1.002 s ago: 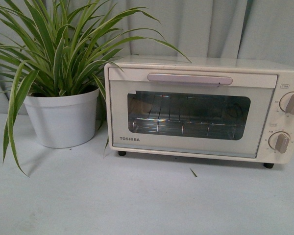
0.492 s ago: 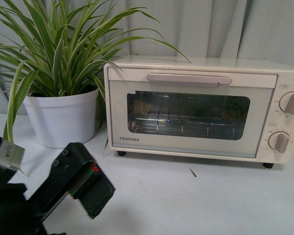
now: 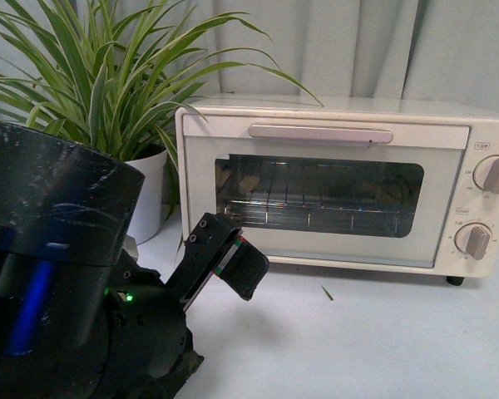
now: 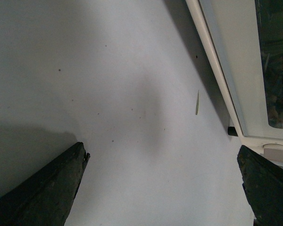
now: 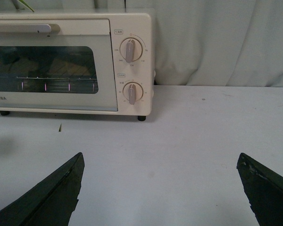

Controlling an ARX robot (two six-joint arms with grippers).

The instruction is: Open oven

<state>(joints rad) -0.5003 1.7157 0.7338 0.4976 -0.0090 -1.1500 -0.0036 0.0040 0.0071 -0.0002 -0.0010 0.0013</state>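
The cream-white oven (image 3: pixel 341 195) stands on the table with its glass door shut and its long pale handle (image 3: pixel 320 133) along the top edge. Two beige knobs (image 3: pixel 492 174) sit at its right side. My left arm fills the lower left of the front view, with one dark finger (image 3: pixel 243 268) held just before the door's lower left corner. The left gripper (image 4: pixel 162 150) is open above bare table, with the oven's lower edge (image 4: pixel 226 70) beside it. Further back from the oven (image 5: pixel 104 70), the right gripper (image 5: pixel 161 157) is also open and empty.
A spider plant in a white pot (image 3: pixel 152 195) stands left of the oven, partly behind my left arm. A small leaf scrap (image 3: pixel 328 293) lies on the table (image 3: pixel 382 341) before the oven. A pale curtain (image 3: pixel 358 50) hangs behind.
My left arm has risen from the lower left and pushed forward and right toward the oven's door, now hiding most of the pot. The oven has not moved.
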